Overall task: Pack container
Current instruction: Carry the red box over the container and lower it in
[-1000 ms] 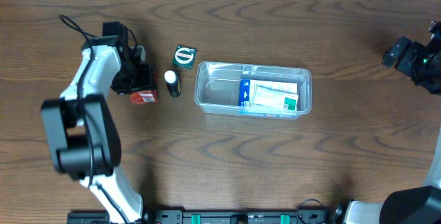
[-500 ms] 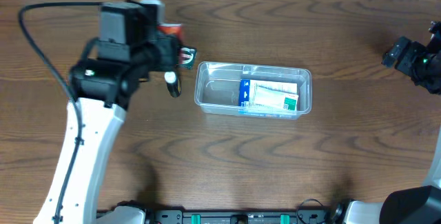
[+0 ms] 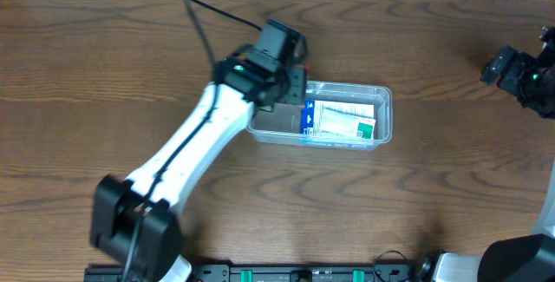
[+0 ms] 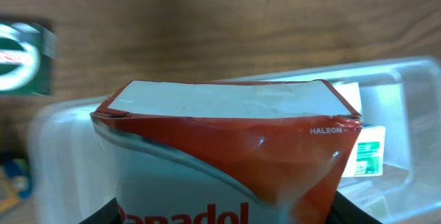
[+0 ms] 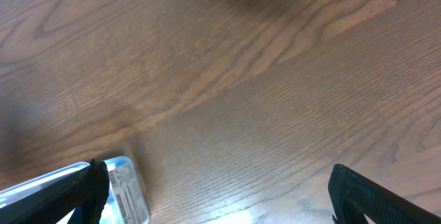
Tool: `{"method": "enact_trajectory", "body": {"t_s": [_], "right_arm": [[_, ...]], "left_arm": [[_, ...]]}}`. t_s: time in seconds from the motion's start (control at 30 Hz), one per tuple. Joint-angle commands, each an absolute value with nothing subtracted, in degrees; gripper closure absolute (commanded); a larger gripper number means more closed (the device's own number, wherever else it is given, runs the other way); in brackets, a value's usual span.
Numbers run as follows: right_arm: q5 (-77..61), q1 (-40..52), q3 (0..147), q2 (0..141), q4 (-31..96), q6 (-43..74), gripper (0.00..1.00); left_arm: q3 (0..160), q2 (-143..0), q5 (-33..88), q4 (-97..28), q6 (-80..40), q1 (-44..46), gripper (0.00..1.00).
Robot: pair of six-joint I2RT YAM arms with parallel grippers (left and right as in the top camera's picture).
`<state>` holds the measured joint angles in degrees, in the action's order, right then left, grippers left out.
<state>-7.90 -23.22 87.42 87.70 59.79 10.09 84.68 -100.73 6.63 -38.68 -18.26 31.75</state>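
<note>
Red cardboard fills the left wrist view: the left gripper (image 3: 291, 79) pinches a red Panadol box (image 4: 227, 148) between its jaws and holds it over the left end of the container (image 3: 385, 100), probably because that end is free. The container lies at the middle of the table (image 3: 260, 204); a white and green box (image 3: 345, 119) occupies its right half. The right gripper (image 5: 220, 186) hangs well apart, jaws spread, holding nothing.

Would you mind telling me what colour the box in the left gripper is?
The box is red with a white end; left wrist view shows it best.
</note>
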Motion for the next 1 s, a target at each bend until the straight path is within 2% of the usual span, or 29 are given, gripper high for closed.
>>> {"method": "enact_trajectory", "body": {"t_s": [0.0,0.4,0.97], "right_arm": [[-7.92,-23.33,87.53,87.44,59.81,10.68,0.01],[-7.92,-23.29,87.53,87.44,59.81,10.68,0.01],[-7.92,-23.29,87.53,87.44,59.81,10.68,0.01]], "left_arm": [[84.62,-103.24,3.68,-38.54,-20.86,33.41,0.48],[84.60,-107.39,-3.92,-41.52,-24.56,34.85,0.49],[80.44,-107.50,-3.90,-41.39,-27.14,34.85,0.49]]}}
